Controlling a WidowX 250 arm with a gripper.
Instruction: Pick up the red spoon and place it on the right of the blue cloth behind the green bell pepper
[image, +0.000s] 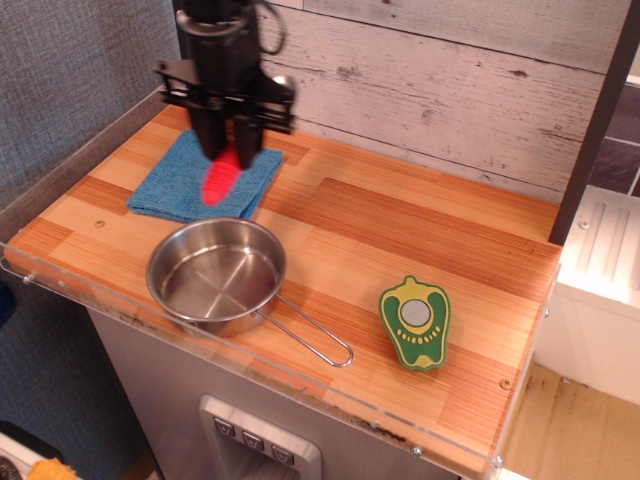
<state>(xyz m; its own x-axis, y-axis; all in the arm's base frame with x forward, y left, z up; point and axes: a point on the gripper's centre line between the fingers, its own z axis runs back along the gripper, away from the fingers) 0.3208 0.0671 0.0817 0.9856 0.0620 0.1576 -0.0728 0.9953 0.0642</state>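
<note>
My gripper (227, 140) is shut on the red spoon (222, 178) and holds it in the air above the right part of the blue cloth (180, 180). The red handle hangs down and forward below the fingers; the silver bowl (283, 84) sticks up behind the gripper near the wall. The blue cloth lies folded at the back left of the wooden counter. The green bell pepper (416, 322) lies flat near the front right, far from the gripper.
A steel pan (217, 276) with a thin wire handle (312, 336) sits in front of the cloth. A whitewashed plank wall (430, 90) runs behind the counter. A clear plastic rim (60, 290) edges the front and left. A dark post (600, 120) stands at the right.
</note>
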